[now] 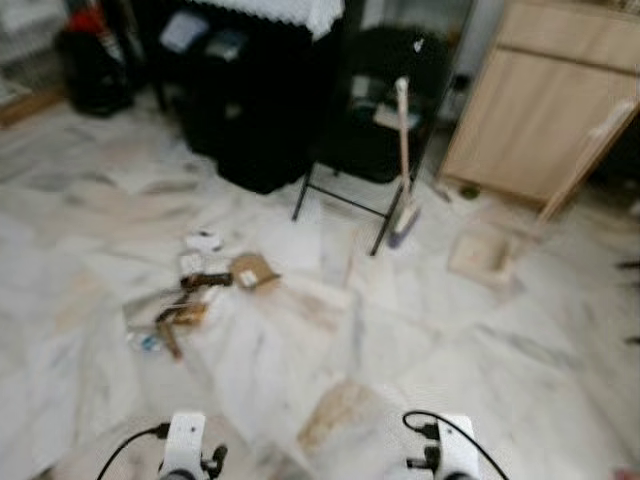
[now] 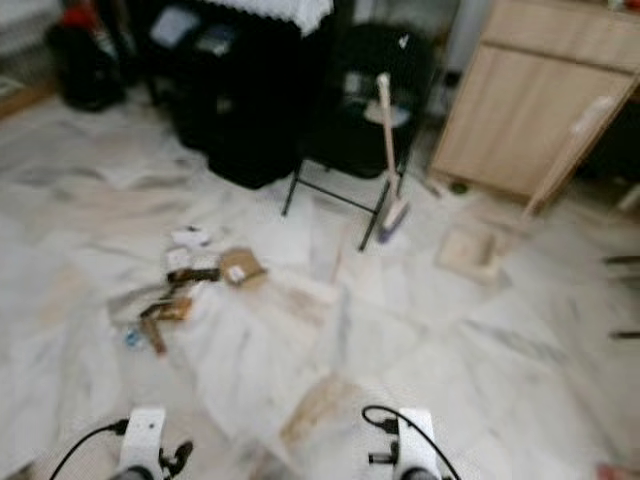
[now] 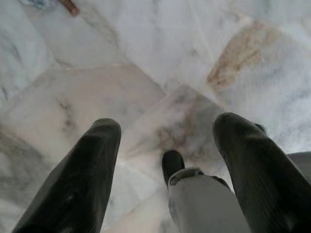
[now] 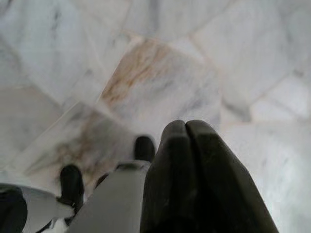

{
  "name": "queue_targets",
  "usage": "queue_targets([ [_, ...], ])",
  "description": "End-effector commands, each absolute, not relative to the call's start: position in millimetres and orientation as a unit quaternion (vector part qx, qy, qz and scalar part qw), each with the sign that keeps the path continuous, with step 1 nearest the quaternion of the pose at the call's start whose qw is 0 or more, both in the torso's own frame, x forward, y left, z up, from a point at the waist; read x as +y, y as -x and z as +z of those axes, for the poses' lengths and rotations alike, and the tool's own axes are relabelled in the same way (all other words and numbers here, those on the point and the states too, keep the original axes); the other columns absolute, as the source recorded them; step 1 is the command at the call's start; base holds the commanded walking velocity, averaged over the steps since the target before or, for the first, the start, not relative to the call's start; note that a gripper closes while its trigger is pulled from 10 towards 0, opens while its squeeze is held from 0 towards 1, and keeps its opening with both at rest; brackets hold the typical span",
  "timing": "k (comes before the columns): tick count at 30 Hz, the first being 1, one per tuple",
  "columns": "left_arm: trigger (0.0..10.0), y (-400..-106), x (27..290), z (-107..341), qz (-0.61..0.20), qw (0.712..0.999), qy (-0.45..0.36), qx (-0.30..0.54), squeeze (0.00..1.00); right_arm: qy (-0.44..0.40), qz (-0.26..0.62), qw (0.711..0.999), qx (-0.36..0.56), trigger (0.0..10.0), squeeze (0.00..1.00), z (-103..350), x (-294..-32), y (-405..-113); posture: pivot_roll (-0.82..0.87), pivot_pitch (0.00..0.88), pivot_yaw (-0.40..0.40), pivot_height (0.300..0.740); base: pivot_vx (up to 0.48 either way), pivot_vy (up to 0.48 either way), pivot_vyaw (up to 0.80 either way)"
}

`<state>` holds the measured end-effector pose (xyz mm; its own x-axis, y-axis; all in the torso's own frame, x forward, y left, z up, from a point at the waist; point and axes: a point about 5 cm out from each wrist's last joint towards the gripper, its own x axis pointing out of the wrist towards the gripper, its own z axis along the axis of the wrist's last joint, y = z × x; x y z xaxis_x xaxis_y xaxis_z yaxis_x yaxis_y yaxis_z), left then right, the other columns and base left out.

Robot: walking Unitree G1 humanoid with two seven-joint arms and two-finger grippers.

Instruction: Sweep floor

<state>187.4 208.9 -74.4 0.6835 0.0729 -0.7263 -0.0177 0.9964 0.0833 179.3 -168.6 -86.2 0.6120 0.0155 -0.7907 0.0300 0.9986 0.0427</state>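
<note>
The left gripper [image 3: 165, 145], fingers spread, and the closed right gripper [image 4: 187, 145] are empty; the light, stiff wooden-handled broom [image 1: 404, 165] is probably best gripped mid-handle.

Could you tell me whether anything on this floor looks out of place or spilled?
Yes. A scatter of litter, paper scraps, a cardboard piece and wrappers, lies on the marble floor ahead to the robot's left. The broom leans unused against the black chair, and a dustpan sits right of it.
</note>
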Motion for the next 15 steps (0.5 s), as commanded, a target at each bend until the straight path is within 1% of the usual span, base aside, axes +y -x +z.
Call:
queue_targets([
  [1,10.0,-184.0,204.5,-77.4,0.018,0.912,-0.036,0.407,0.00,-0.021,-0.010,0.896,0.444,10.0,0.00,-86.3,-174.6,-178.2,0.07,0.096,-0.031,0.740,0.000,0.000,-0.55],
  [15,10.0,-181.9,203.8,-78.7,0.019,0.911,-0.033,0.411,0.00,-0.020,-0.008,0.897,0.442,10.0,0.00,-85.1,-174.4,-181.3,0.07,0.100,-0.033,0.740,0.000,0.000,-0.54],
])
